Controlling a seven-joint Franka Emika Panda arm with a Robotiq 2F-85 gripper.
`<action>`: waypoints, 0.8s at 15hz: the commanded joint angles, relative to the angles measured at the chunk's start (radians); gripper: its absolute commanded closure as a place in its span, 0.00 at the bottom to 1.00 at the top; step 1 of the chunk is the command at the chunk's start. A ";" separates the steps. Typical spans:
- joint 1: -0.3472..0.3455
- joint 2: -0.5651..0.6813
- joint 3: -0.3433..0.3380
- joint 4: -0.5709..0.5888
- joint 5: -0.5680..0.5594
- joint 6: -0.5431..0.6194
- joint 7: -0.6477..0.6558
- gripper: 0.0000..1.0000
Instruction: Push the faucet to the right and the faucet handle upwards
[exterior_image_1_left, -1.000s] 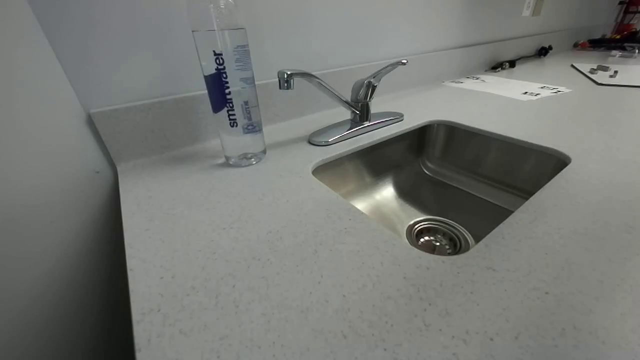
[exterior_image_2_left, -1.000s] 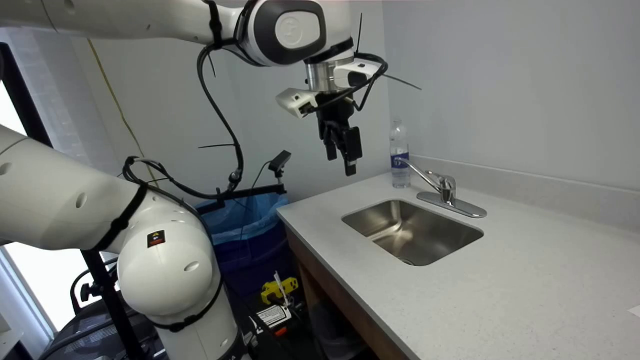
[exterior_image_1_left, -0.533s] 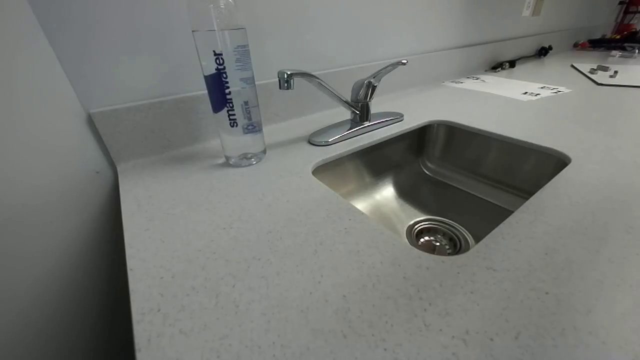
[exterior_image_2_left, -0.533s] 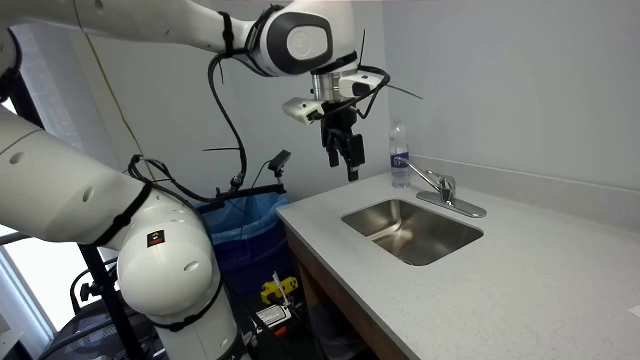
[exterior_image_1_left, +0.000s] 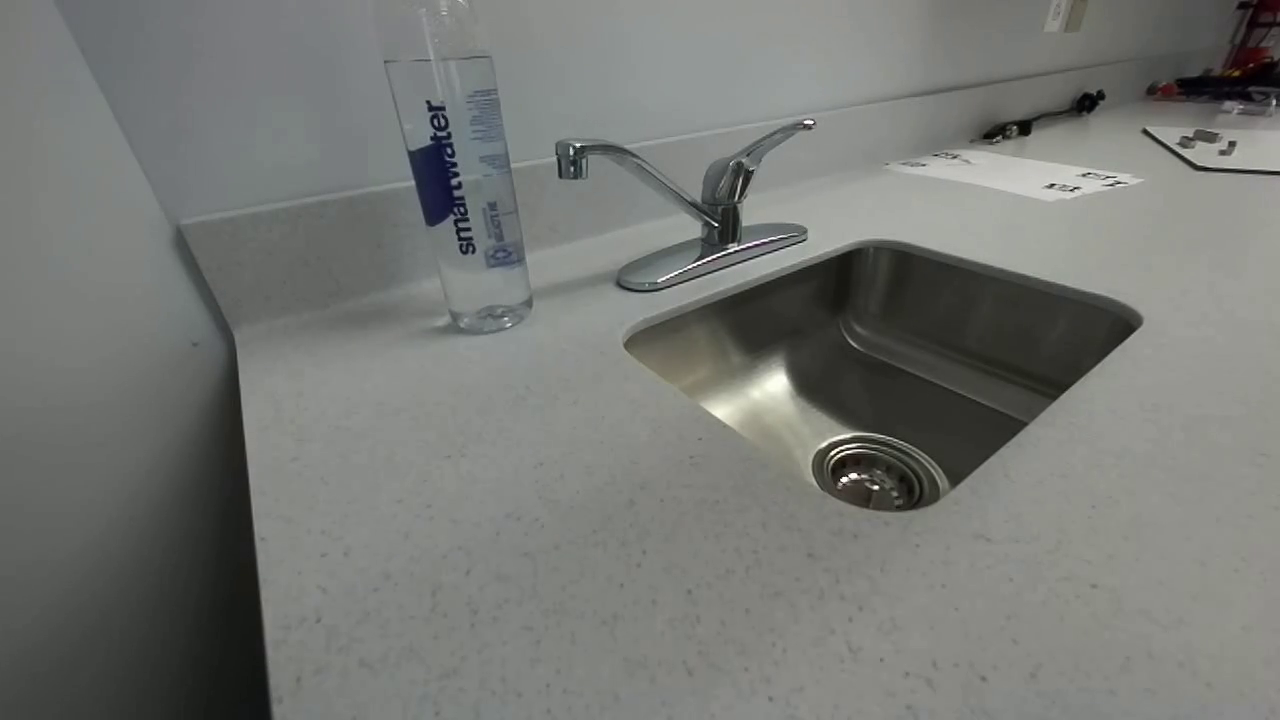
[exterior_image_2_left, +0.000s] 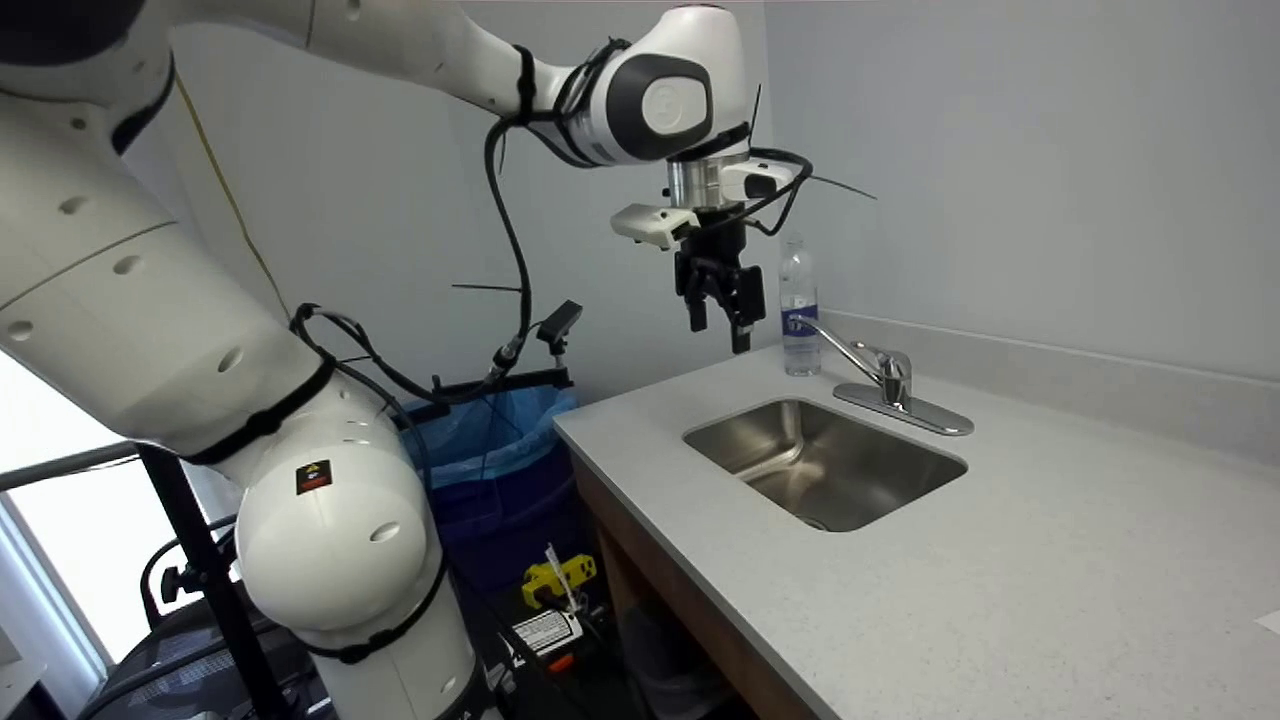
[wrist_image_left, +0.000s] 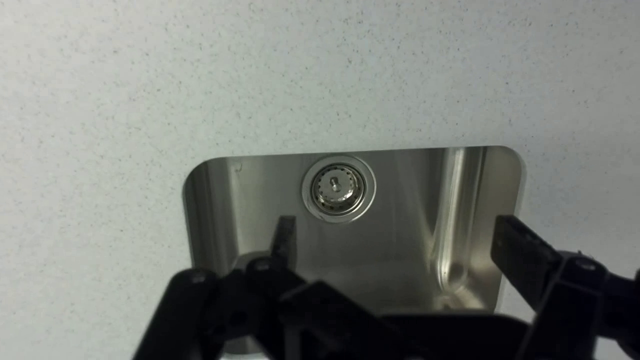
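Note:
The chrome faucet (exterior_image_1_left: 650, 178) stands behind the sink, its spout pointing left toward a bottle in an exterior view. It also shows in an exterior view (exterior_image_2_left: 840, 345), where the spout tip overlaps the bottle. The faucet handle (exterior_image_1_left: 765, 150) slants up and away from the spout; it shows small in an exterior view (exterior_image_2_left: 880, 355). My gripper (exterior_image_2_left: 719, 335) is open and empty, fingers pointing down, in the air and apart from the faucet. In the wrist view my gripper (wrist_image_left: 395, 230) has its fingers spread wide above the sink. The faucet is out of the wrist view.
The steel sink (exterior_image_1_left: 960, 350) is set in the speckled counter (exterior_image_1_left: 480, 520). A water bottle (exterior_image_1_left: 470, 200) stands beside the spout tip. A low backsplash (exterior_image_2_left: 1060, 360) and wall run behind the faucet. White papers (exterior_image_1_left: 1010, 175) lie farther along the counter.
My arm and gripper have moved to the right in an exterior view, closer to the faucet. The gripper dipped slightly. The faucet, handle and bottle have not moved.

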 joint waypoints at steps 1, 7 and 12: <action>0.025 0.166 0.004 0.148 -0.024 0.022 -0.030 0.00; 0.053 0.369 0.025 0.317 -0.076 0.133 -0.034 0.00; 0.066 0.400 0.020 0.329 -0.071 0.143 -0.022 0.00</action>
